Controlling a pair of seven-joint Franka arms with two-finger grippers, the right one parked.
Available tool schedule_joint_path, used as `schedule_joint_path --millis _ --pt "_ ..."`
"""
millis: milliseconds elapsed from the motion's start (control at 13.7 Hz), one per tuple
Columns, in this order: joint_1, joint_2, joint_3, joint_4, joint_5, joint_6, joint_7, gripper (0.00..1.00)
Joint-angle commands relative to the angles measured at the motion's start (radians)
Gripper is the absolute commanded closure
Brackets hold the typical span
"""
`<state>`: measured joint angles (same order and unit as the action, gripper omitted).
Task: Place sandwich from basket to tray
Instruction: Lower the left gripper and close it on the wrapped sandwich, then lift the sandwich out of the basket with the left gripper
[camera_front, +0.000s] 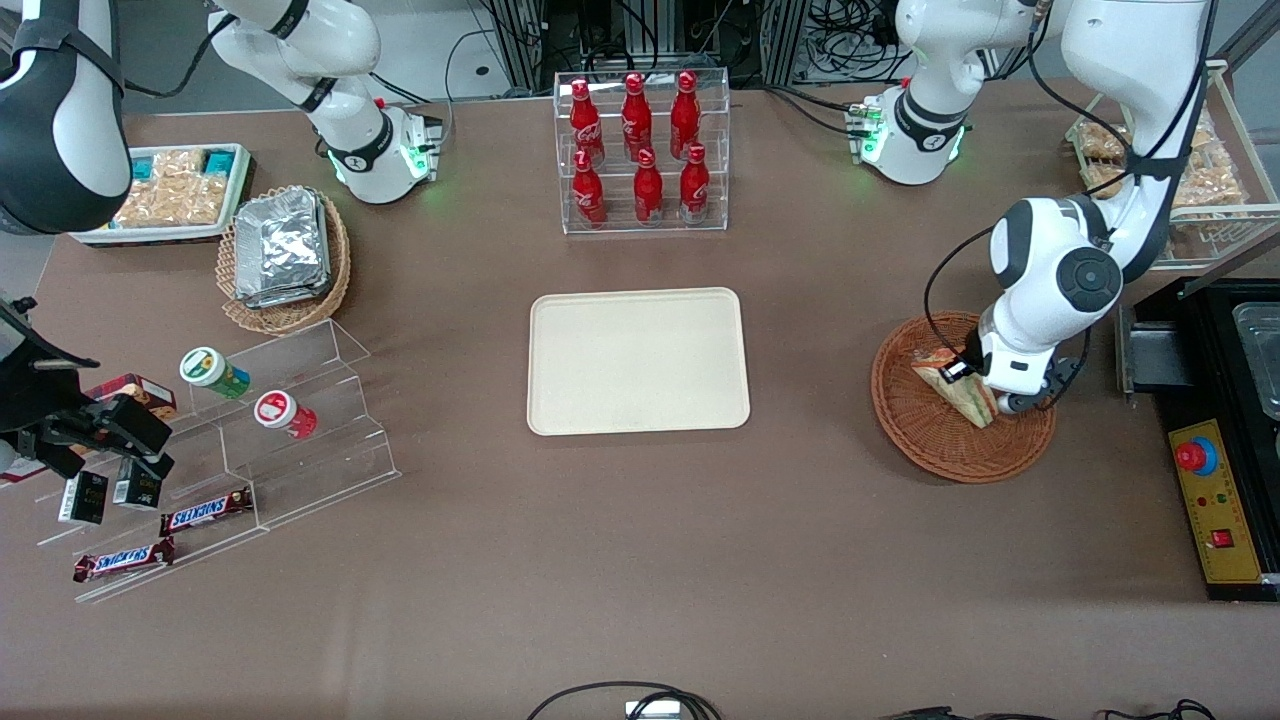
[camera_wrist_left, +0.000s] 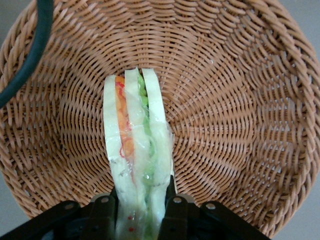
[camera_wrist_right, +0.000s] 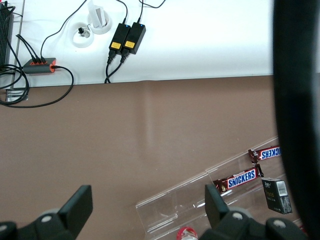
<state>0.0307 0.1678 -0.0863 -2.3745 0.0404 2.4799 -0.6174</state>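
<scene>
The sandwich, a clear-wrapped wedge of pale bread with orange, red and green filling, stands on edge in the reddish-brown wicker basket toward the working arm's end of the table. My gripper is down inside the basket, shut on the sandwich, one black finger pressed against each bread face. The cream-beige tray lies flat at the table's middle with nothing on it.
A clear rack of red bottles stands farther from the camera than the tray. A black control box sits beside the basket at the table's end. A tan basket of foil packs and acrylic snack steps lie toward the parked arm's end.
</scene>
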Motion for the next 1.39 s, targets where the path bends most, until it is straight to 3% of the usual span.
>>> schedule_joint_path --millis 0,439,878,1098,1317 --pt "0.0 -0.072 0.005 0.026 0.018 -0.077 -0.01 1.0" --pt "-0.011 -0.088 -0.029 0.404 0.007 -0.539 0.044 1.0" --pt "-0.009 -0.09 -0.203 0.514 -0.001 -0.627 0.031 1.0" --pt "-0.011 -0.076 -0.334 0.518 0.019 -0.627 0.025 1.0" --pt "-0.037 -0.056 -0.401 0.521 0.065 -0.607 0.033 1.0"
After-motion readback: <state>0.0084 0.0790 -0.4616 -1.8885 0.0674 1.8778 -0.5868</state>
